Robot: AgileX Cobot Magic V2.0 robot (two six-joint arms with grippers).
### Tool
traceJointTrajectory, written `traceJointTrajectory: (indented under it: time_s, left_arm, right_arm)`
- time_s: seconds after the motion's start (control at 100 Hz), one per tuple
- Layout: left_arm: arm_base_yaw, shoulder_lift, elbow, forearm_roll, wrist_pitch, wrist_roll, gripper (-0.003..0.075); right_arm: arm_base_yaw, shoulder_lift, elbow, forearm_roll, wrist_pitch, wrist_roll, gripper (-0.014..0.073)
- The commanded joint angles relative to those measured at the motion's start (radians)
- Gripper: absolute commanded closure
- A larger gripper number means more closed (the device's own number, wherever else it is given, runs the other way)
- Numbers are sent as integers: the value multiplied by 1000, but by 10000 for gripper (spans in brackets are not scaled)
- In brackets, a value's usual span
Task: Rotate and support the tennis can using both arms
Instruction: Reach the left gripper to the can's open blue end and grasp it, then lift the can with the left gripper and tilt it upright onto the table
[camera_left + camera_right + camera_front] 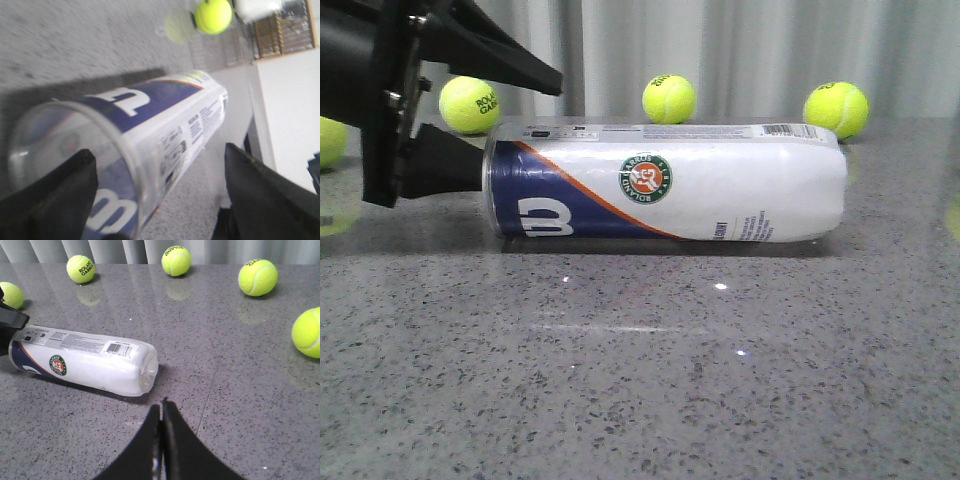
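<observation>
I see tennis can lying on side on grey speckled table, Wilson end toward 9 o'clock in front view. Left gripper at that open end, fingers spread either side of rim, contact unclear. Right gripper fingers pressed together, empty, near can's closed end, apart. Tennis balls behind at 12 o'clock.
</observation>
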Motion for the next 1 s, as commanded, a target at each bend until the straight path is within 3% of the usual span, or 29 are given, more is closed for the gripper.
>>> traceJointTrajectory:
  time_s: [0.0, 0.39, 0.6, 0.99]
  left_arm:
    - [-31, -4, -45, -87, 122, 2, 240]
    - [-40, 12, -57, -92, 130, 2, 593]
    - [-40, 12, -57, -92, 130, 2, 729]
    - [-40, -32, -68, -95, 130, 6, 741]
  right_arm:
    - [-5, 6, -26, -23, -72, -1, 650]
    - [-5, 6, -26, -23, -72, -1, 650]
    - [-5, 6, -26, -23, -72, -1, 650]
    - [-5, 6, -26, -23, -72, -1, 650]
